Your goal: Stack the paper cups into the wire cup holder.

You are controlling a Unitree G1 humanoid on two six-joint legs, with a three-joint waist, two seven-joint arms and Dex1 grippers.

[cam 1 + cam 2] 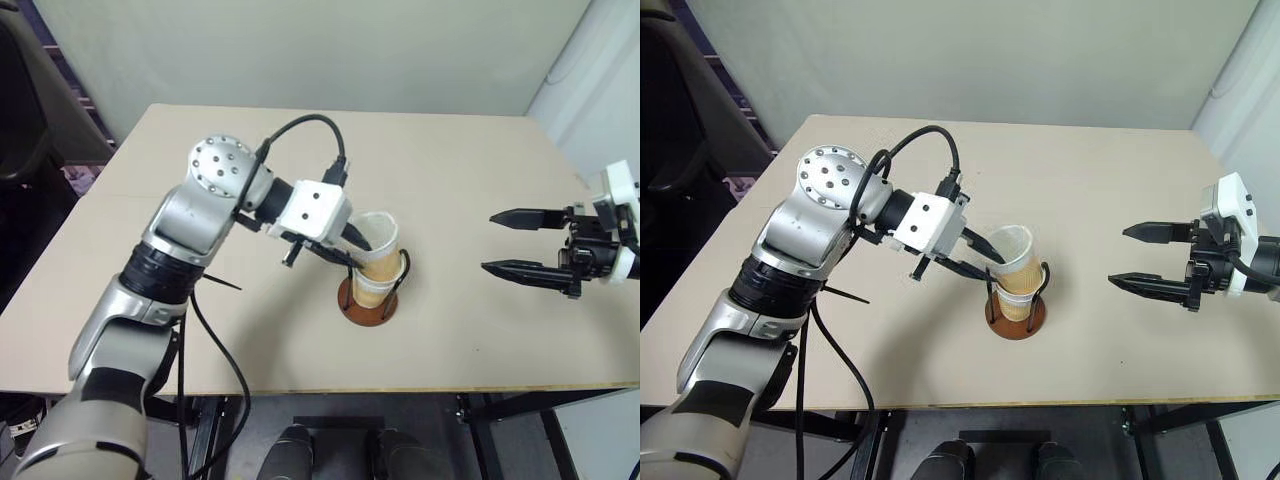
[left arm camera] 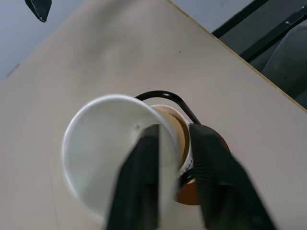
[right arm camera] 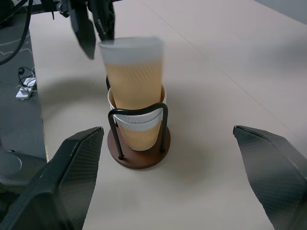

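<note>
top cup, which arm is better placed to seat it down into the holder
Left. The left gripper straddles the rim of the top cup, which sits partly nested in the cup below in the wire cup holder. The right gripper hangs open, well off to the side.

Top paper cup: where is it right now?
The top paper cup sits partly nested in another cup inside the wire cup holder, mid-table, with the left gripper at its rim.
</note>
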